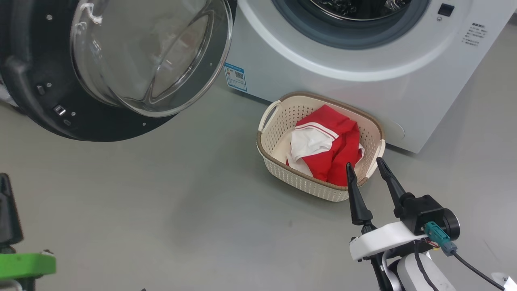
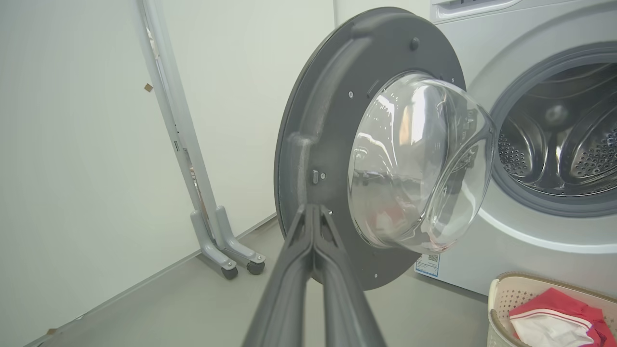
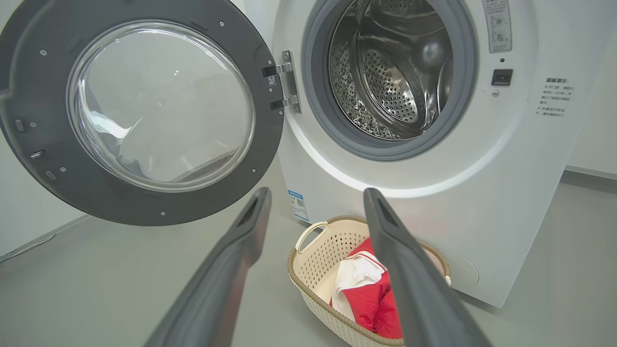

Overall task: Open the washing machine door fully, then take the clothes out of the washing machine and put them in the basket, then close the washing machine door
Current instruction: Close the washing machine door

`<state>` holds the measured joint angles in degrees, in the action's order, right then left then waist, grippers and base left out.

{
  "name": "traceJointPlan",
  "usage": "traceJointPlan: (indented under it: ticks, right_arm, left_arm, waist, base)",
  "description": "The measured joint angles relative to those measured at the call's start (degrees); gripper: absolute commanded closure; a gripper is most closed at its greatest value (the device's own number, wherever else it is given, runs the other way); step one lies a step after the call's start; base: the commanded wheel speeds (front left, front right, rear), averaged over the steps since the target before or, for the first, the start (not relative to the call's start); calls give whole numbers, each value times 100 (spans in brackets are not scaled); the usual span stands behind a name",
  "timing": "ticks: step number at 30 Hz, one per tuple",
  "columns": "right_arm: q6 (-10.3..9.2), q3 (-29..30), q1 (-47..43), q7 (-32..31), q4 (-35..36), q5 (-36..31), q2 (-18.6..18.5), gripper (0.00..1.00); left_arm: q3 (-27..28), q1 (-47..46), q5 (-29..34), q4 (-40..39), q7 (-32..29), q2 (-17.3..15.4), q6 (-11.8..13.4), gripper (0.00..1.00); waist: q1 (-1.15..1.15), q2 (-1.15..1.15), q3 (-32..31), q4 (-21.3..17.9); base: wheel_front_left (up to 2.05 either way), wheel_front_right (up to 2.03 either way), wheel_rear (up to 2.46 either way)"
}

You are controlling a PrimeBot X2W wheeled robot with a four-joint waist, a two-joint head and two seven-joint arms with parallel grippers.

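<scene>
Head view: clothes lie in the basket just before the washing machine, whose door hangs wide; right gripper spread empty, left gripper clenched shut.

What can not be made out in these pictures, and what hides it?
- Head view: the upper part of the drum is cut off by the top edge; print on the blue label is too small to read.
- Left wrist view: whether the shut left gripper touches the washing machine door is unclear; the basket is cut by the corner.
- Right wrist view: part of the clothes lies behind one finger of the open right gripper.
</scene>
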<state>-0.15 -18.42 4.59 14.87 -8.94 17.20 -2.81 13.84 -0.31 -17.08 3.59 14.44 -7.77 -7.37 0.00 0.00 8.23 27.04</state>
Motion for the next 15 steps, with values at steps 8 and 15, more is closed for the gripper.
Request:
traceJointPlan:
  ticks: [8,15]
  right_arm:
    - [0,-69,287,0,-5,-238,-74,0]
    - [2,-99,471,0,-19,-327,-82,0]
  left_arm:
    - [706,-506,-115,-138,1,-886,0,100]
    - [1335,-1132,-758,126,20,-1589,0,100]
  waist:
    - [0,0,412,-292]
    - [0,0,688,-643]
  base:
    - [0,0,0]
    - [0,0,0]
